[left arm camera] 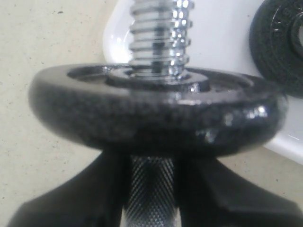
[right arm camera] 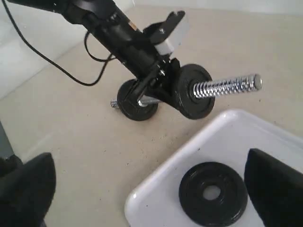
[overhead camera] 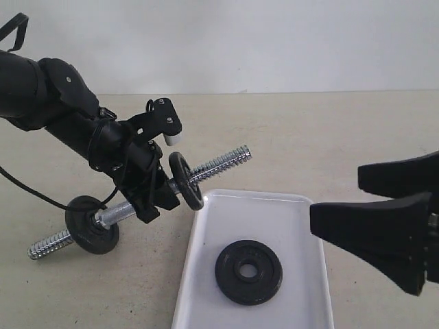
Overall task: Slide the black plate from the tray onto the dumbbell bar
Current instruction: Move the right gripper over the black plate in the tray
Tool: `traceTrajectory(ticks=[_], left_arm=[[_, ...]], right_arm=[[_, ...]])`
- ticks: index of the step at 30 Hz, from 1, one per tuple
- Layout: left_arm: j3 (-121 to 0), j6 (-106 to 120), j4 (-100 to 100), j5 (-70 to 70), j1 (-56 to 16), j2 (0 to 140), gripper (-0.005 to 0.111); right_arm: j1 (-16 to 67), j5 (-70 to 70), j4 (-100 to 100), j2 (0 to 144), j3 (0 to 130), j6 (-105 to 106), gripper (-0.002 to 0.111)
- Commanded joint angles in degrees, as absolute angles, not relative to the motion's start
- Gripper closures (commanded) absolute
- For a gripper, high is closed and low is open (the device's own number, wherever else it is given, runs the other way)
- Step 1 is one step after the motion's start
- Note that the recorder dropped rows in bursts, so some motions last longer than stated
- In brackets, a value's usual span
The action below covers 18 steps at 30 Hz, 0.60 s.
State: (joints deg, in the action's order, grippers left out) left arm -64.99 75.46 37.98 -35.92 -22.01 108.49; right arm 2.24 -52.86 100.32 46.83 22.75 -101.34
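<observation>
Clamping tilted dumbbell bar [overhead camera: 221,163] in left fingers [left arm camera: 64,208]; hovering right fingers [overhead camera: 374,223] wide open, empty, by tray [overhead camera: 274,214]. Should pinch rim of black plate [overhead camera: 248,271], keeping hole clear.

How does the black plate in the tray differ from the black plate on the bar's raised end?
Pose: the black plate in the tray lies flat; the mounted plate stands tilted on edge. Hole: the first's is empty; the dumbbell bar runs through the second. Support: one rests on the tray, the other rides the bar clamped by the left gripper. Both are round black discs.
</observation>
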Motion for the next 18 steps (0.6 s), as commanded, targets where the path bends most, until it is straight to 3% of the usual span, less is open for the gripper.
traceTrajectory(ticks=[1, 4, 10, 15, 18], left_arm=[[-65.96, 75.1, 42.54, -35.64, -22.27, 105.89, 0.102], [-65.96, 75.1, 42.54, -35.64, -22.27, 105.89, 0.102], [-65.96, 75.1, 42.54, -35.64, -22.27, 105.89, 0.102], [-65.96, 75.1, 42.54, -35.64, -22.27, 105.89, 0.102], [-65.96, 75.1, 42.54, -35.64, -22.27, 105.89, 0.102]], right_arm=[[1.88, -61.2, 91.86, 51.87, 23.09, -99.51, 0.003], [1.88, -69.96, 84.76, 53.43, 23.09, -89.24, 0.003], [2.46, -69.96, 76.98, 53.87, 23.09, -97.57, 0.003], [2.46, -69.96, 80.66, 53.87, 23.09, -91.19, 0.003], [3.34, -56.22, 87.34, 53.87, 23.64, -95.95, 0.003]])
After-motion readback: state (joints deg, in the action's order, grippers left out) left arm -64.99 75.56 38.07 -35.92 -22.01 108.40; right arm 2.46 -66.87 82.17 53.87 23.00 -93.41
